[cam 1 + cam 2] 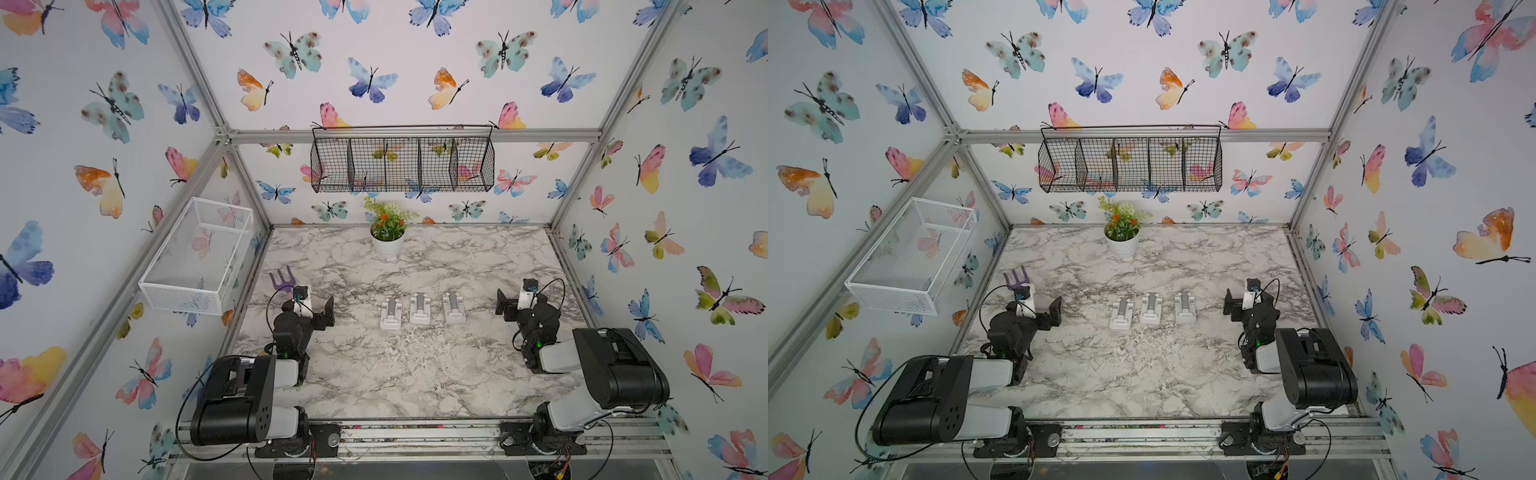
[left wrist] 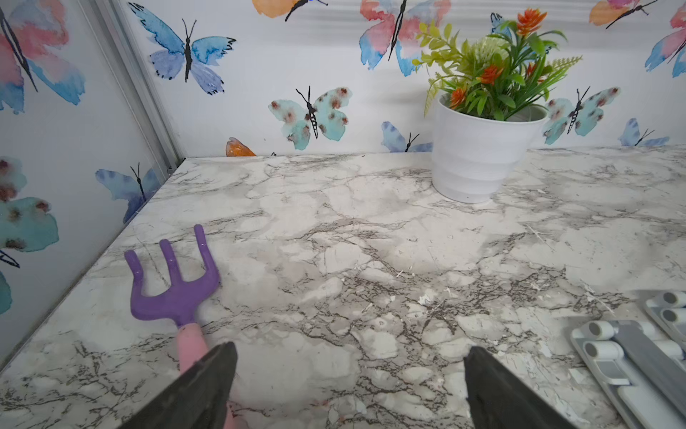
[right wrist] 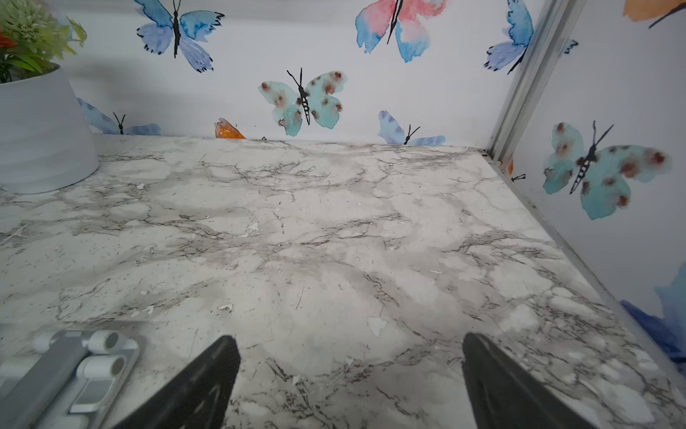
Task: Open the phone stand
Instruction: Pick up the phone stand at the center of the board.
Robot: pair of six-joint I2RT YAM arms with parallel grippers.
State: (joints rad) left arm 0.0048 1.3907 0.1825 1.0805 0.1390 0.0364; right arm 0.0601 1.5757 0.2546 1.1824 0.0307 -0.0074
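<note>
L wrist view: L pincer (image 2: 349, 353) spread wide, nothing btwn the tips, bare table (image 2: 334, 230) ahead; purple rake (image 2: 174, 293) just beside one finger, L stand (image 2: 631, 367) off to the other side, flat & folded, mid stand (image 2: 668, 308) peeking in past it. R wrist view: R pincer (image 3: 349, 340) likewise wide apart & empty; R stand (image 3: 70, 371) lying flat off one finger, round hinge barrels at its far end. Both top views: three stands in a row across mid-table, btwn the two pincers, long axes front-to-back, parallel, near each other but apart; L stand (image 1: 391, 313) a touch nearer the front. No stand touched yet. Can't tell which one is meant; R stand (image 1: 453, 307) looks closest to a pincer, the R one, so prob. a sideways reach inward from R arm (image 1: 615, 365), w/ L arm (image 1: 241, 395) free to pin the base.
</note>
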